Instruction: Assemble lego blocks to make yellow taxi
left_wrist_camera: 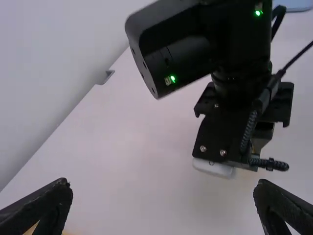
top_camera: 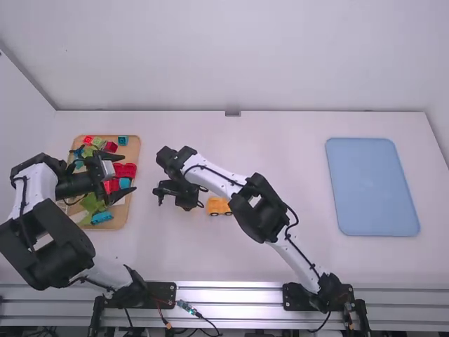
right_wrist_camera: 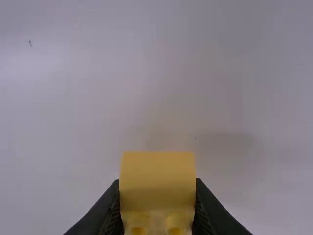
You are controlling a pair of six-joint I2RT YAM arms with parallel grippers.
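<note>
Silvery metal nearest, a ridged rail [top_camera: 231,295] along the near edge with a few thin cables [top_camera: 200,317] draped over it. Beyond that, a smooth white tabletop [top_camera: 280,147]. Now the taxi bit: got a yellow-orange piece [top_camera: 219,206] with dark round wheels sitting on the tabletop, left of middle, tucked right beside the right arm [top_camera: 224,184] and partly covered by it. Looks like shiny plastic, pretty chunky.

Just left of that, can see the right gripper [top_camera: 188,205] clenched on a yellow block [right_wrist_camera: 157,171], boxy with a smooth face and round studs at one end. Pinched from both sides, pretty snug.

Further left, got a tan tray [top_camera: 133,151] with rounded corners, loaded with loose plastic blocks: a blue one [top_camera: 102,217] toward the near side, a chunky red one [top_camera: 126,170] around the middle, then a teal one [top_camera: 123,140] toward the far side. Some green in there too, all kinda jumbled. Left gripper [top_camera: 129,173] right above the tray, fingers spread wide and gripping nothing, blocking a good part of the pile along with the left arm [top_camera: 38,232].

Well over to the right, a flat pale-blue tray [top_camera: 372,186], also with rounded corners. Behind everything, plain pale wall [top_camera: 231,56].
</note>
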